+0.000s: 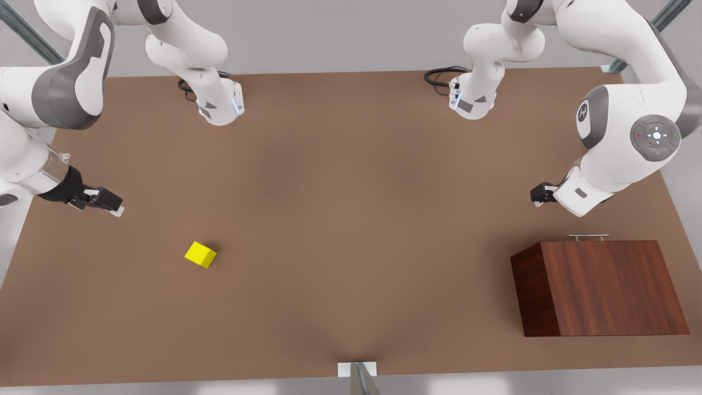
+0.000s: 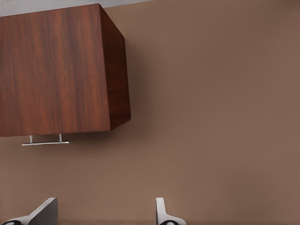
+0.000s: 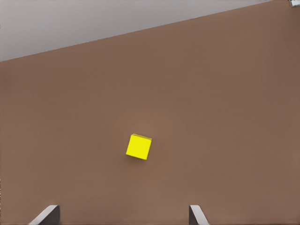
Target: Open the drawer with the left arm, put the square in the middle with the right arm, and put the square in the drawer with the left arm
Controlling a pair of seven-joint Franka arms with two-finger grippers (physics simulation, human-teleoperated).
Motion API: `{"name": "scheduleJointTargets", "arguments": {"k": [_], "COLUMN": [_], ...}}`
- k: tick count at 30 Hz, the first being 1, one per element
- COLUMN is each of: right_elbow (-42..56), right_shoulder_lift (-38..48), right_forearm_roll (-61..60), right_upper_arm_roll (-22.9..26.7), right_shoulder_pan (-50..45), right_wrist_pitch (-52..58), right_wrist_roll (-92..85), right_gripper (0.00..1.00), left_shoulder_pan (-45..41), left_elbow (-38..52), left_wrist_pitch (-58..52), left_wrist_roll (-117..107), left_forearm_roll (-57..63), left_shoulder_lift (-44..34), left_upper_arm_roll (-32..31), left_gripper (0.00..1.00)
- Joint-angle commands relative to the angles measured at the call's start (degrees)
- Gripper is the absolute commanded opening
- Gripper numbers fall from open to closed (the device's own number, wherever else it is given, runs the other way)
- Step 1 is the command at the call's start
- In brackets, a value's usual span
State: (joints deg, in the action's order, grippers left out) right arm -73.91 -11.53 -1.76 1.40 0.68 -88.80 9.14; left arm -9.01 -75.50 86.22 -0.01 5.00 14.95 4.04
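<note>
The square point(image 1: 201, 254) point(image 3: 138, 146), a small yellow cube, rests on the brown tabletop toward the front view's left. My right gripper point(image 1: 112, 206) point(image 3: 122, 218) hovers open above the table, off to the cube's left in the front view and holding nothing. At the front view's right stands the dark wood cabinet point(image 1: 603, 285) point(image 2: 51, 70). Its drawer is pushed in, and the silver handle point(image 1: 588, 237) point(image 2: 45, 142) faces the arms. My left gripper point(image 1: 540, 193) point(image 2: 105, 215) hangs open just short of that handle, apart from it. The middle point(image 1: 351, 208) of the table is bare.
Both arm bases point(image 1: 219, 104) point(image 1: 473, 99) stand at the table's far edge with black cable point(image 1: 441, 77) beside them. A small metal post point(image 1: 359, 376) rises at the near edge. The table's edges run close to the cabinet on the front view's right.
</note>
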Motion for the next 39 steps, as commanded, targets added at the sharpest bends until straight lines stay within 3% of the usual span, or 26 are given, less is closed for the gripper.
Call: {"name": "scheduleJointTargets", "arguments": {"k": [1, 3, 6, 8, 14, 16, 20, 23, 39], "right_elbow": [0.0, -0.5, -0.5, -2.9, -11.7, -21.4, -27.5, -29.6, -35.7], "right_shoulder_lift": [-0.1, -0.2, -6.8, -10.8, -17.3, -16.7, -15.6, -14.7, -20.1], "right_forearm_roll": [0.0, 0.1, 0.0, -0.3, -0.9, -0.8, -1.1, -1.2, -1.5], "right_upper_arm_roll": [0.0, 0.0, -0.3, -0.3, -0.4, -0.3, 1.5, 1.4, 1.4], "right_shoulder_pan": [0.3, 0.2, -0.2, -1.9, -3.7, -3.7, -3.1, -3.7, -4.9], "right_wrist_pitch": [0.0, 0.1, -6.1, -12.0, -22.5, -33.1, -36.4, -35.9, -43.7], "right_wrist_roll": [0.0, 0.2, 0.3, 0.2, 6.4, 6.1, 13.8, 23.8, 22.9], "right_gripper": [1.00, 1.00, 1.00, 1.00, 1.00, 1.00, 1.00, 1.00, 1.00], "left_shoulder_pan": [0.0, 0.0, 0.3, 0.4, 2.2, 2.2, 2.9, 4.3, 6.0], "left_elbow": [-0.1, -5.6, -23.7, -30.1, -41.1, -41.3, -41.4, -41.4, -52.2], "left_wrist_pitch": [0.0, 4.7, 20.3, 30.8, 45.8, 46.7, 47.5, 48.7, 64.3], "left_wrist_roll": [-0.3, -9.2, -36.8, -48.9, -66.8, -70.2, -75.6, -78.4, -82.4], "left_forearm_roll": [0.4, 0.5, 0.7, 0.7, 0.4, 0.3, 0.2, 0.2, 0.1], "left_shoulder_lift": [0.0, -2.4, -12.2, -13.5, -13.6, -12.7, -11.6, -10.6, -7.4], "left_upper_arm_roll": [0.0, 0.0, 1.9, 3.5, 6.0, 6.1, 6.0, 6.1, 13.2], "left_gripper": [1.00, 1.00, 1.00, 1.00, 1.00, 1.00, 1.00, 1.00, 1.00]}}
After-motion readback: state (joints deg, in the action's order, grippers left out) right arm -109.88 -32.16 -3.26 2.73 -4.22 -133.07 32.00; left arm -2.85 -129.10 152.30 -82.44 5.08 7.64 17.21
